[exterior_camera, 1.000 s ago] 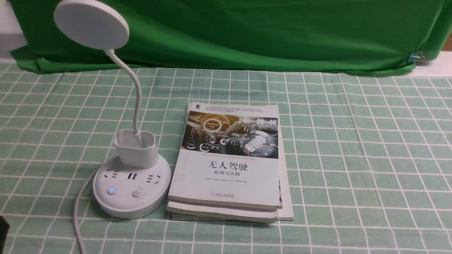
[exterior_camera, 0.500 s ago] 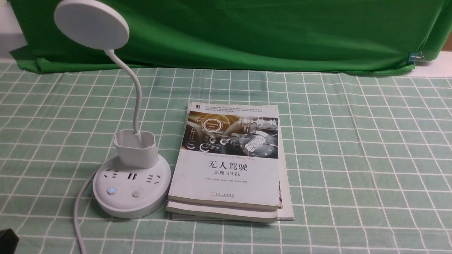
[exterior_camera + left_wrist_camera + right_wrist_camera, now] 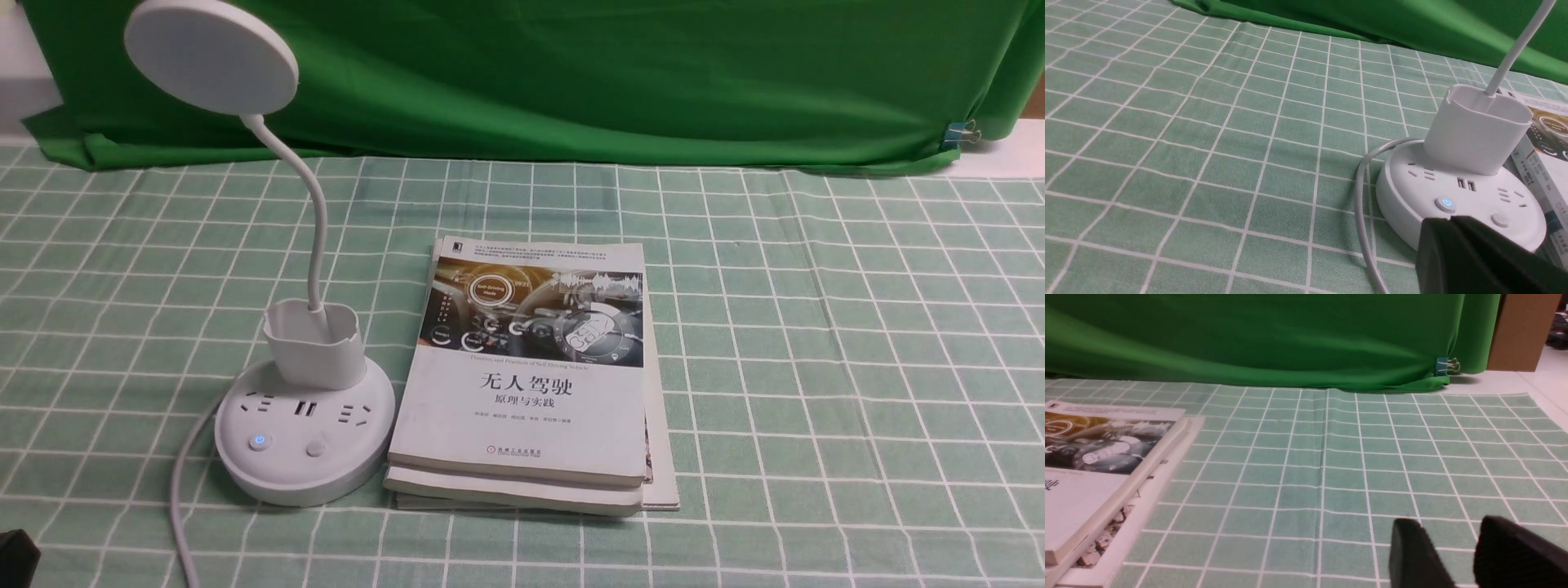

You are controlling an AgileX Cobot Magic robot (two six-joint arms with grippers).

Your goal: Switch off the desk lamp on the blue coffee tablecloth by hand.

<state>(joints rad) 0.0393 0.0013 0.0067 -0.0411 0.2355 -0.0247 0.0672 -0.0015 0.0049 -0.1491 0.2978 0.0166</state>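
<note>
Front view: desk lamp (image 3: 298, 457) unpressed, button (image 3: 260, 441) glowing blue; switching-off remains. Left fingers (image 3: 1457, 222) closed, right fingers (image 3: 1443, 526) parted.

The top book (image 3: 522, 425) reads "无人驾驶", "原理与实践" and "Self-Driving Mode"; 1 lamp button (image 3: 260, 441) bears a blue power sign.

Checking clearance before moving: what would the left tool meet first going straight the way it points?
Likely the desk lamp's round socket base, near the lit power button. Depth is unclear, so the left tool might pass above and meet the cup holder instead.
</note>
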